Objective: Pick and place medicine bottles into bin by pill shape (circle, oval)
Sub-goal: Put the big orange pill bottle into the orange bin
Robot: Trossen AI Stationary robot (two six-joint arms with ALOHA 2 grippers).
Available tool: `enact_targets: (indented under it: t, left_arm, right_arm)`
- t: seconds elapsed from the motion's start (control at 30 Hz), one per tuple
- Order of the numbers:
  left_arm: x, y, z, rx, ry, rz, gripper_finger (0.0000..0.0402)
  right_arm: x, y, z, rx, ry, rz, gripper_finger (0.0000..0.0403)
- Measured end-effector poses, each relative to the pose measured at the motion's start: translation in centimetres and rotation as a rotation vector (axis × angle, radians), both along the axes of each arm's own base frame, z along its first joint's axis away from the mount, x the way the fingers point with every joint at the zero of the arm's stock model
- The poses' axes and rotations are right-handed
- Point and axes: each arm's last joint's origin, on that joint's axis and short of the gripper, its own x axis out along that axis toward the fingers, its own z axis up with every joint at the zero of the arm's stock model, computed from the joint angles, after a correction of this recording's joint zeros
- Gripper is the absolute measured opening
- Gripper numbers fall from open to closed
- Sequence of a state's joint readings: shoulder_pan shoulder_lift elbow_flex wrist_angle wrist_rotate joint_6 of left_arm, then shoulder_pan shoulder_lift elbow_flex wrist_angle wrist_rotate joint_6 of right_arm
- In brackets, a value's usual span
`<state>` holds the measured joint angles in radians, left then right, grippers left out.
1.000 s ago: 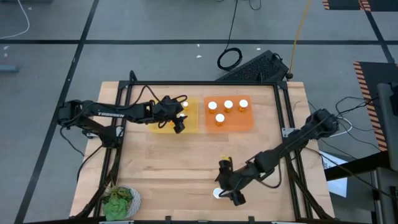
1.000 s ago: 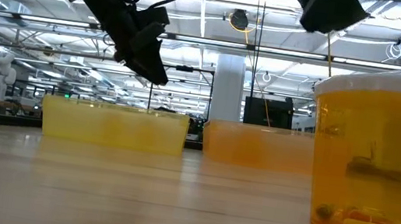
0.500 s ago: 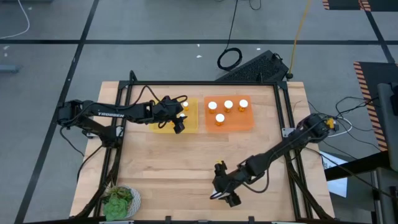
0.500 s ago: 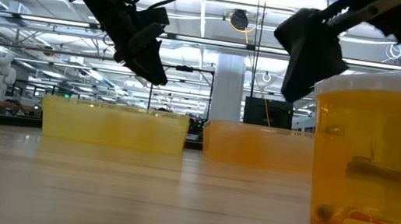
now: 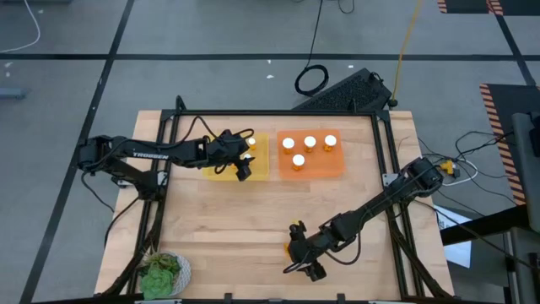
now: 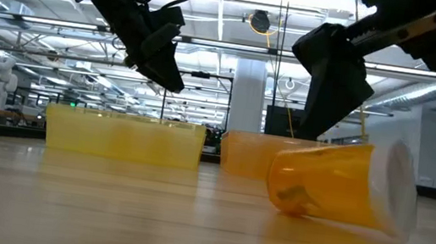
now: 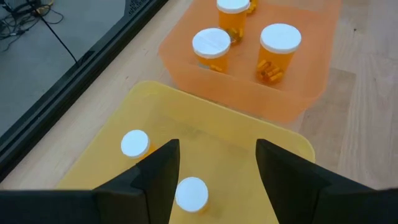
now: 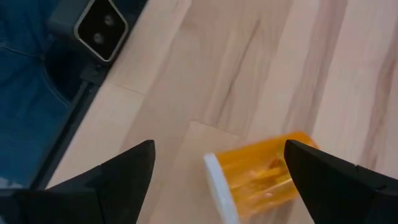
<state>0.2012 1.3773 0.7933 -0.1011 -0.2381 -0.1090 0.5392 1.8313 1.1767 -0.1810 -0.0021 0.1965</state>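
One medicine bottle (image 8: 261, 174), amber with a white cap (image 6: 391, 198), lies on its side on the wood near the table's front edge. My right gripper (image 8: 219, 147) is open, low over it, with a finger on either side; in the high view this gripper (image 5: 302, 257) hides the bottle. My left gripper (image 7: 217, 146) hangs open above the yellow bin (image 5: 239, 169), where two bottles (image 7: 134, 143) (image 7: 191, 191) stand. The orange bin (image 5: 310, 165) beside it holds several upright bottles (image 5: 310, 142). My right gripper stands open around the fallen bottle. One finger (image 8: 323, 171) is close by the bottle's bottom end (image 8: 301, 142), but I cannot tell whether it touches. The bottle rests along its side on the table.
A green leafy object (image 5: 160, 274) sits at the table's front left corner. A black frame (image 5: 384, 152) runs around the table. A small camera (image 8: 99, 28) is mounted at the near edge close to the right gripper. Bare wood (image 5: 228, 219) lies between the bins and the fallen bottle.
My right gripper has come down onto the bottle at the front. The bottle, upright before, has tipped over and now lies on its side. The left arm has kept still.
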Motion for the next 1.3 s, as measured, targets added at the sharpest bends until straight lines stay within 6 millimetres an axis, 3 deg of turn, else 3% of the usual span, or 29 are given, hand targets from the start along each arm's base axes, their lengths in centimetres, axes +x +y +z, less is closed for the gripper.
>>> enact_targets:
  t: [0.23, 0.4, 0.7, 0.9, 1.17, 1.3]
  left_arm:
    - [0.0, 0.0, 0.0, 0.001, 0.000, -0.001, 0.0216]
    - [0.4, -0.9, 0.2, -0.002, -0.027, -0.038, 0.0216]
    - [1.8, -6.8, 1.5, 0.032, -0.177, -0.377, 0.0216]
    - [1.8, -10.2, 1.4, 0.038, -0.196, -0.475, 0.0216]
    - [2.0, -13.6, -0.5, 0.007, -0.140, -0.519, 0.0216]
    - [2.3, -14.5, -1.8, 0.006, -0.100, -0.526, 0.0216]
  right_arm:
    - [0.0, -0.3, 0.0, -0.029, 0.002, 0.000, 0.0335]
    - [-0.5, 0.1, 0.0, -0.119, -0.041, -0.120, 0.0332]
    - [-1.6, 2.0, 0.0, -0.103, -0.060, -0.182, 0.0331]
    - [-2.5, 3.1, 0.2, -0.144, -0.148, -0.313, 0.0331]
    - [-3.6, 5.2, 0.6, -0.059, -0.271, -0.510, 0.0331]
    - [-3.7, 6.5, -0.5, -0.029, -0.349, -0.567, 0.0331]
